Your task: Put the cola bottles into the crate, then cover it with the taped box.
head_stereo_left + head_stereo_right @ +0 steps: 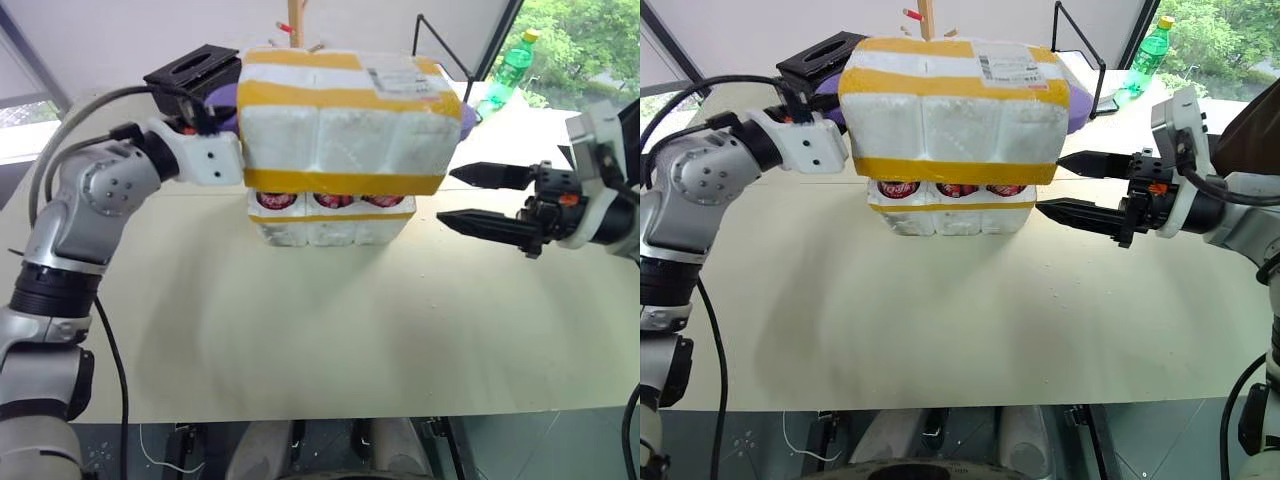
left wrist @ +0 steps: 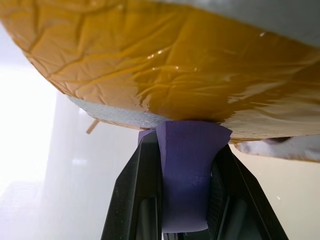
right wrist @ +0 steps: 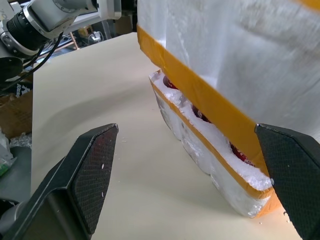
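Taped box (image 1: 345,125), held by its purple tab (image 2: 186,170) in the closed left gripper (image 2: 185,150), may be set askew on the crate (image 1: 330,222); the right gripper (image 1: 470,198) is spread wide and empty.

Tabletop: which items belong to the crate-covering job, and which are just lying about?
Job items:
- taped box, held over the crate by its purple tab
- crate
- cola bottles in the crate
- left end effector, shut on the tab
- right end effector, open

Lying about:
- green bottle
- black tissue box

The taped box (image 1: 345,120) overhangs the crate (image 1: 330,222); table (image 1: 330,320) ahead lies open.
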You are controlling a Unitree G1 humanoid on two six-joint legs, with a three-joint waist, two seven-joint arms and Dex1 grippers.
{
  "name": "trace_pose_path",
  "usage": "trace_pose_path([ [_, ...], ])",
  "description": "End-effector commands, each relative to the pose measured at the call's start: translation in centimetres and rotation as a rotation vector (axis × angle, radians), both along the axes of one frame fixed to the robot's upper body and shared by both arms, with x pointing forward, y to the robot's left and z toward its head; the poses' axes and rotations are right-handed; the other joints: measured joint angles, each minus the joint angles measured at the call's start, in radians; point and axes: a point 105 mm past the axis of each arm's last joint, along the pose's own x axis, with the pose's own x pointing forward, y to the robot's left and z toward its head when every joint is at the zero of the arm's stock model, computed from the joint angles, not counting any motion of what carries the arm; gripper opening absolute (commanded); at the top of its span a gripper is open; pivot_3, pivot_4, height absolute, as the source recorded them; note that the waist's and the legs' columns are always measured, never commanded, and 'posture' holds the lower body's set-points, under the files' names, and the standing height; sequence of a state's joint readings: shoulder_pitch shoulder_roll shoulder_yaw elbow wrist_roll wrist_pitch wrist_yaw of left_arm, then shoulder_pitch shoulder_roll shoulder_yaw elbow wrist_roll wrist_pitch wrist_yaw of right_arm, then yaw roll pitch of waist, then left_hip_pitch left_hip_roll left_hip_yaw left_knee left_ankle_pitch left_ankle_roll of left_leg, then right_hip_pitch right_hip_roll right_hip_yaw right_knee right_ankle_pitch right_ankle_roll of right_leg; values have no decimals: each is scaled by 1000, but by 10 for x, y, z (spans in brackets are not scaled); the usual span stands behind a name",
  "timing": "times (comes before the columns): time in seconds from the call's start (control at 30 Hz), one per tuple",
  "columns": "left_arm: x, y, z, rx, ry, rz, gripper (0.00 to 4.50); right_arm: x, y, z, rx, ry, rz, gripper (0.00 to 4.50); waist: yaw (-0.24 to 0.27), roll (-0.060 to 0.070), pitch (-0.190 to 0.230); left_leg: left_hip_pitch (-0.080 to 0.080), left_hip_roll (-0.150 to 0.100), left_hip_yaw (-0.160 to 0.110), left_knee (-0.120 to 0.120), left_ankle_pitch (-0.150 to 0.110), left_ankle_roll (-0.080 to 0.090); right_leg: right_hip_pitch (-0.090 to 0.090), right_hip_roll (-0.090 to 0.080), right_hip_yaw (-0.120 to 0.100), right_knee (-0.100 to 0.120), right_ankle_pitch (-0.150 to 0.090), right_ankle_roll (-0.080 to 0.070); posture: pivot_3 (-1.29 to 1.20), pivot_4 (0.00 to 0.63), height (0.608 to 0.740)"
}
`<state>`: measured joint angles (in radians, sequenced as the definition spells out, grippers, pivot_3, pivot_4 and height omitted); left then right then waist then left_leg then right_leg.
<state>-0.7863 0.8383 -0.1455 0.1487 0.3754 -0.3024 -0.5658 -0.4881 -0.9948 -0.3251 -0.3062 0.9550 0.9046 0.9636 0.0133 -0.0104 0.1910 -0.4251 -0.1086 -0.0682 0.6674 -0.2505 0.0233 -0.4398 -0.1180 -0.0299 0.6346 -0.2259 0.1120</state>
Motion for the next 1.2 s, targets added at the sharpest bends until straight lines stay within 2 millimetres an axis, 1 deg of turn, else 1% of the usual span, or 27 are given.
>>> trace_pose_path([
  [0.03, 0, 0, 7, 26, -64, -4, 1528, -4, -1, 12, 17, -63, -3, 4500, 0, 0, 0, 0, 0, 0, 0, 0, 0, 0, 0, 0, 0, 0, 0, 0, 150, 736],
  [0.07, 0, 0, 5, 27, -63, -4, 1846, -4, -1, 11, 16, -62, -8, 4500, 1, 0, 0, 0, 0, 0, 0, 0, 0, 0, 0, 0, 0, 0, 0, 0, 150, 736],
  [0.17, 0, 1, -4, 27, -41, -6, 3389, -3, -3, 9, 13, -57, -21, 4500, 1, 0, 0, 0, 0, 0, 0, 0, 0, 0, 0, 0, 0, 0, 0, 0, 150, 736],
  [0.23, -4, 3, -9, 17, -16, -13, 4306, -2, -5, 6, 5, -49, -32, 4500, 0, 0, 0, 0, 0, 0, 0, 0, 0, 0, 0, 0, 0, 0, 0, 0, 150, 736],
  [0.27, -7, 4, -11, -3, 5, -21, 4306, -2, -7, 4, -2, -45, -40, 4500, 0, 0, 0, 0, 0, 0, 0, 0, 0, 0, 0, 0, 0, 0, 0, 0, 150, 736],
  [0.33, -17, 5, -16, -98, 96, -61, 4306, 0, -10, 1, -11, -39, -57, 4500, -1, 0, 0, 0, 0, 0, 0, 0, 0, 0, 0, 0, 0, 0, 0, 0, 150, 736],
  [0.4, -28, 8, -15, -233, 209, -97, 4306, 2, -13, 0, -14, -36, -72, 4500, -1, 0, 0, 0, 0, 0, 0, 0, 0, 0, 0, 0, 0, 0, 0, 0, 150, 736],
  [0.47, -37, 16, -13, -337, 311, -110, 4306, 4, -16, -1, -17, -33, -84, 4500, 0, 0, 0, 0, 1, 0, 0, 0, 0, 0, 0, 0, 0, 0, 0, 0, 150, 736],
  [0.53, -47, 29, -15, -436, 452, -111, 4306, 7, -19, -3, -19, -28, -95, 4500, 0, 0, 0, 0, 1, 0, 0, 0, 1, 0, 0, 0, 0, 0, 0, 0, 150, 736],
  [0.6, -62, 40, -15, -531, 607, -141, 4306, 9, -23, -5, -22, -19, -103, 4500, -3, 0, 0, 0, 0, 0, 1, 0, 1, 0, 0, 0, 0, 0, 0, 0, 150, 736],
  [0.63, -69, 49, -14, -616, 708, -138, 4306, 11, -25, -8, -31, -13, -107, 4500, -5, 0, 0, 0, 1, 0, 0, 0, 1, 0, 0, 0, 0, 0, 0, 0, 150, 736],
  [0.73, -91, 72, -4, -815, 918, -174, 4306, 14, -31, -14, -56, 5, -118, 4500, -9, 0, 0, 0, 1, 0, 0, 0, 1, 0, 1, 0, 0, 0, 0, 0, 150, 736],
  [0.77, -98, 79, 0, -846, 957, -186, 4306, 15, -34, -16, -63, 9, -122, 4500, -10, 1, 0, 0, 2, 0, 0, -1, 2, 0, 1, 0, 0, 0, 0, 0, 150, 736],
  [0.8, -104, 86, 4, -866, 972, -192, 4306, 16, -36, -17, -67, 10, -125, 4500, -10, 1, 0, 1, 1, 0, 0, -1, 2, 0, 1, 0, 0, 0, 0, 0, 150, 736],
  [0.9, -110, 112, 8, -934, 1016, -129, 4306, 18, -42, -17, -80, 8, -131, 4500, -7, 1, 0, 1, 1, 0, 0, -1, 2, 1, 2, 0, 0, 0, 0, 0, 150, 736],
  [1.0, -117, 128, 8, -973, 1070, -93, 4306, 19, -44, -18, -89, 5, -128, 4500, -6, 1, 0, 2, 1, 0, 0, -2, 3, 1, 1, 0, 0, 0, 0, 0, 150, 736],
  [1.1, -121, 134, 2, -954, 1099, -42, 4306, 18, -45, -21, -82, 15, -113, 4500, -5, 1, 0, 2, 1, 0, -1, -2, 3, 1, 1, 0, 0, 0, 0, 0, 150, 736],
  [1.2, -123, 133, -1, -943, 1101, -34, 4306, 21, -45, -25, -81, 22, -112, 4500, -4, 1, 0, 2, 1, 0, -1, -2, 3, 1, 0, 1, 0, 0, 0, 0, 150, 736],
])
